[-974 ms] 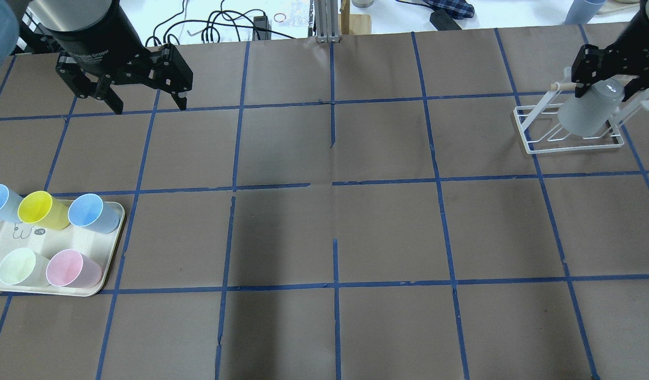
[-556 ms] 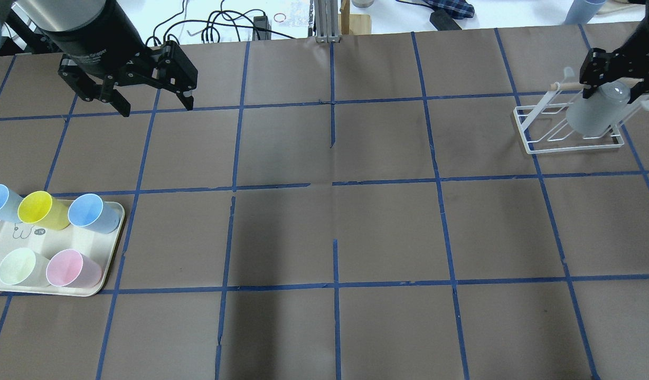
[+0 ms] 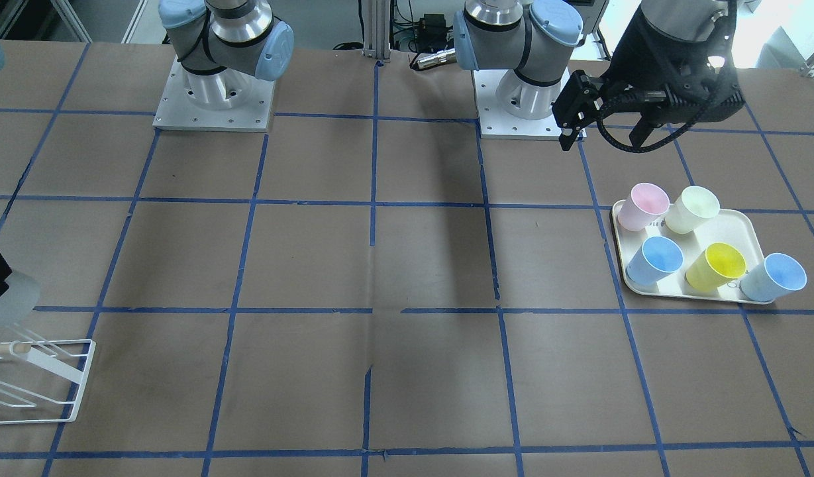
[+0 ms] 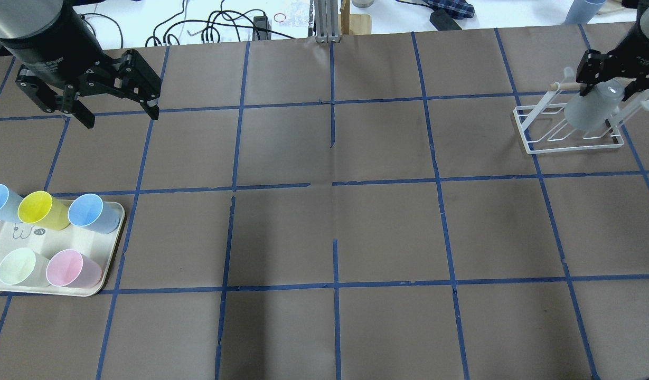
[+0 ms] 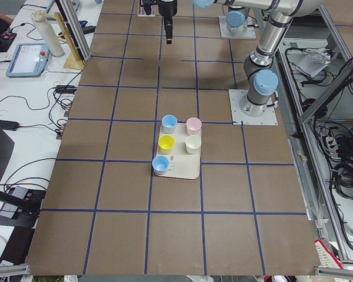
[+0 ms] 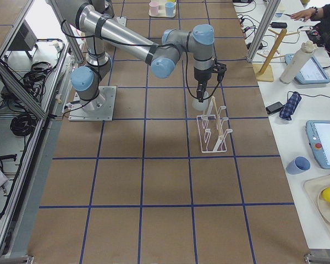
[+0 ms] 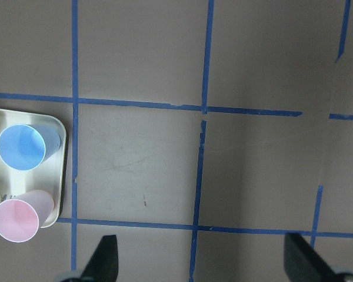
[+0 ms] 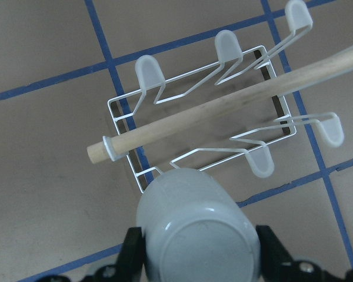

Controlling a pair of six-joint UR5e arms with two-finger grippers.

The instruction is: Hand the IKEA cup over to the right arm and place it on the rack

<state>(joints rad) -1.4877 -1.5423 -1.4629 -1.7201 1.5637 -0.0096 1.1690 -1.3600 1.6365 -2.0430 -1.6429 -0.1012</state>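
Note:
The IKEA cup (image 4: 587,113), pale grey, hangs upside down and tilted over the white wire rack (image 4: 530,137) at the far right. My right gripper (image 4: 607,87) is shut on its base. In the right wrist view the cup's base (image 8: 197,235) sits between the two fingers (image 8: 132,252), at the rack's (image 8: 212,111) near edge beside the wooden dowel (image 8: 235,108). Whether the cup rests on a prong is hidden. The cup (image 3: 12,298) and rack (image 3: 75,377) also show at the front view's left edge. My left gripper (image 4: 121,119) is open and empty at the far left, above the table.
A cream tray (image 4: 49,237) at the near left holds several coloured cups: yellow (image 4: 39,208), pink (image 4: 71,268), light blue (image 4: 92,211) and cream-green (image 4: 20,266). Cables and a wooden stand (image 4: 356,21) lie beyond the table's far edge.
My left gripper has moved to the left, still open. My right gripper and the cup have shifted slightly and sit lower over the rack.

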